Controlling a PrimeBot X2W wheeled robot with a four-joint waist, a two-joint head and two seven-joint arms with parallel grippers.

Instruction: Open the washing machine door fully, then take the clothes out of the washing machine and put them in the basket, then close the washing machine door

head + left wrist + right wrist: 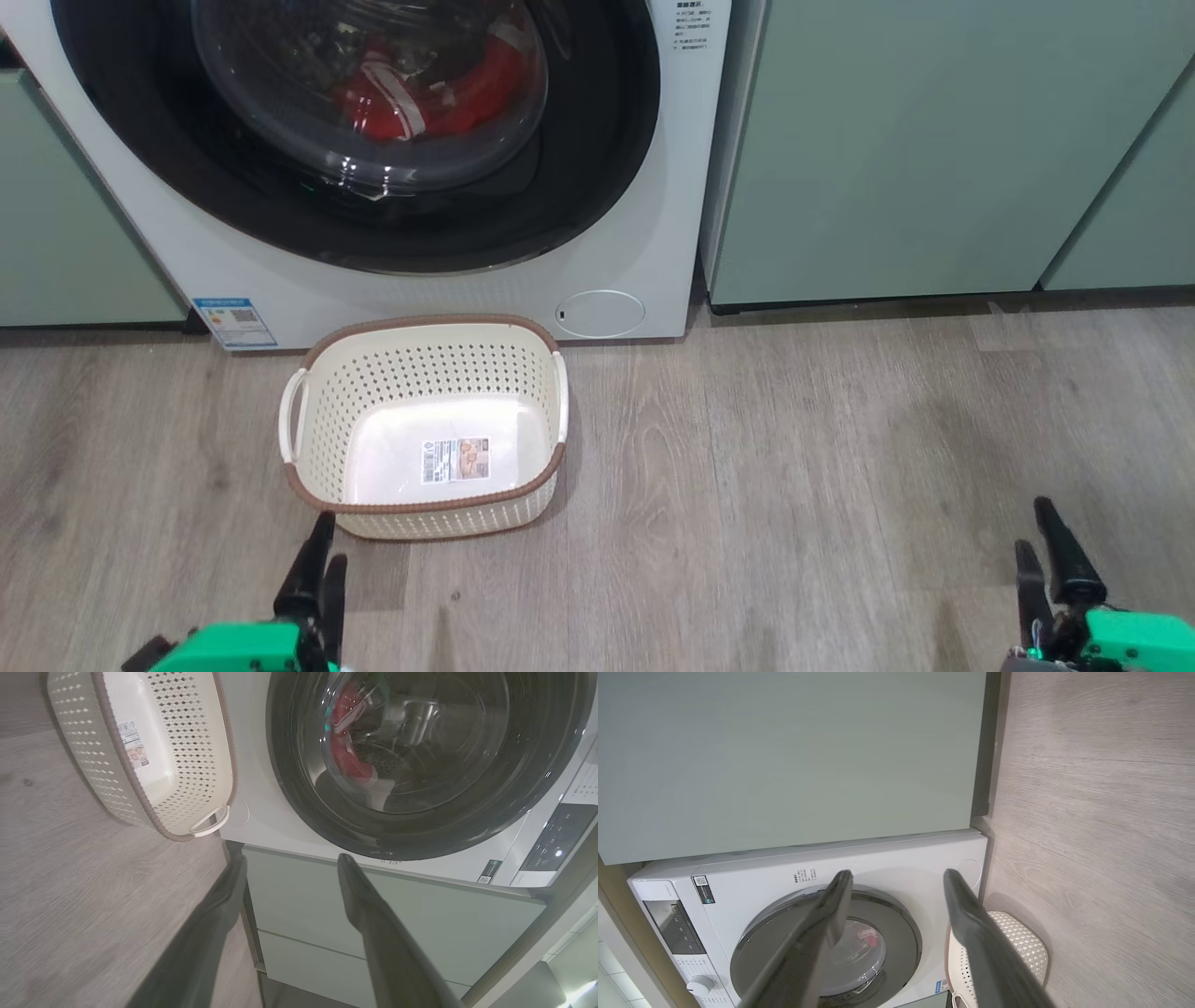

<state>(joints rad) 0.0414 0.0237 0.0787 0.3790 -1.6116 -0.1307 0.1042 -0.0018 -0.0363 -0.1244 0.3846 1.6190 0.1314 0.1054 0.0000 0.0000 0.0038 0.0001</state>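
- Black-fingered, the left gripper (pixel 329 541) hangs low over the grey wood floor (pixel 794 485), its two fingers spread apart with nothing between them, as the left wrist view shows.
- The right gripper (pixel 1033 525) hovers well off to the right over bare floor, its fingers likewise parted and holding nothing.
- The basket (pixel 425 324) stands on the floor just ahead of the left gripper, and a label sticker (pixel 455 460) lies on its cream bottom.
- Behind the basket, almost touching its far rim, stands the washing machine (pixel 653 187), with its small round hatch (pixel 599 314) low on the right.
- The washing machine door (pixel 597 168) sits flush against the front, closed.
- The clothes (pixel 420 93) lie inside the drum, red and white behind the clear window, well beyond both grippers.
- Pale green cabinets (pixel 934 140) flank the machine.
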